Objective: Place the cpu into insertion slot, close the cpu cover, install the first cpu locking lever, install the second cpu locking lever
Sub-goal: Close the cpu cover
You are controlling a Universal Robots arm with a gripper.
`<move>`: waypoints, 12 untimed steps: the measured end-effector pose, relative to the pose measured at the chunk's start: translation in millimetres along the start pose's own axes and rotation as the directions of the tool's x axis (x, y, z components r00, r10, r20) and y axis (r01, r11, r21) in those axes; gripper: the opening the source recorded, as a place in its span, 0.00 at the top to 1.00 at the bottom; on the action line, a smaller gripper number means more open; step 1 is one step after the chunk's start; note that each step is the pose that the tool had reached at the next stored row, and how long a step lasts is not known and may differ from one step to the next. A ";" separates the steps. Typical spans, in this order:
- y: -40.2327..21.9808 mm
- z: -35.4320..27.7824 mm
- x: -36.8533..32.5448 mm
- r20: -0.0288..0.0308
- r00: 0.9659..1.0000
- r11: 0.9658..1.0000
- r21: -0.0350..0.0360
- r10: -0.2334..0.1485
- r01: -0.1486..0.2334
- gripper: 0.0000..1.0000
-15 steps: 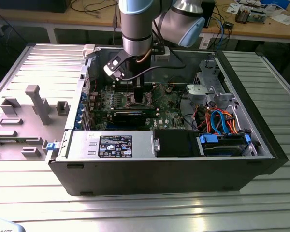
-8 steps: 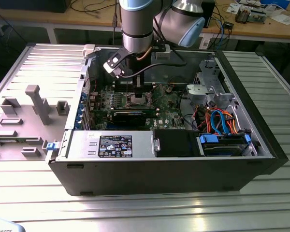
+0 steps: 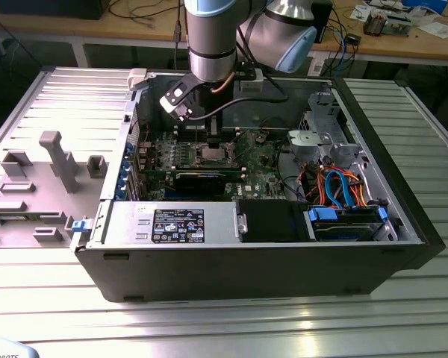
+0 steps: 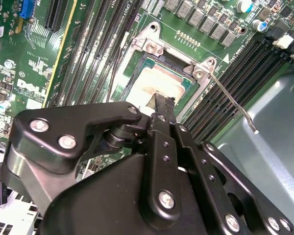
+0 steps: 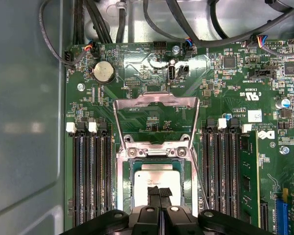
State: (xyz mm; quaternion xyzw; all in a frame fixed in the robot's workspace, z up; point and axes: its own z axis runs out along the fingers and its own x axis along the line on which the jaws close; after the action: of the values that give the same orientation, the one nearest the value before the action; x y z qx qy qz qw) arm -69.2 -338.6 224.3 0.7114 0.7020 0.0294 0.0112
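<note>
Gripper (image 5: pixel 159 192) is closed, the two black fingertips (image 5: pixel 154 197) pressed together with nothing visible between them, tips right over the near edge of the cpu (image 5: pixel 157 176); cannot tell if they touch it. The cpu is a small flat square with a dull silver-grey top, a pale smeared residue across the middle in both wrist views. It lies flat inside the insertion slot (image 5: pixel 121 182), a square socket with a silvery metal border on the green board (image 5: pixel 225 98). The cpu cover (image 5: pixel 156 100) is not closed: the thin silvery frame with a square window stands swung up on its hinge, away from the chip. One thin wire locking lever (image 4: pixel 231 100) sticks out free beside the socket, unlatched. Long black memory slots (image 5: pixel 90 176) run on both sides of the socket. In the exterior view my arm (image 3: pixel 209 37) comes down from the top middle into the open computer case (image 3: pixel 246 276), and the socket sits a little left of the frame's centre.
</note>
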 end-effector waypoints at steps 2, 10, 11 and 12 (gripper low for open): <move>0.0 0.0 0.0 0.000 1.000 1.000 0.000 0.000 0.000 0.89; 0.0 0.0 0.0 0.000 1.000 1.000 0.001 0.000 0.000 0.89; 0.0 0.0 0.0 0.000 1.000 1.000 0.001 0.000 0.000 0.89; 0.0 0.0 0.0 0.000 1.000 1.000 0.001 0.000 0.000 0.89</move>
State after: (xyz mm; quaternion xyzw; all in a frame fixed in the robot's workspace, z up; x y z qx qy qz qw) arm -69.2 -338.6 224.3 0.7114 0.7021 0.0291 0.0109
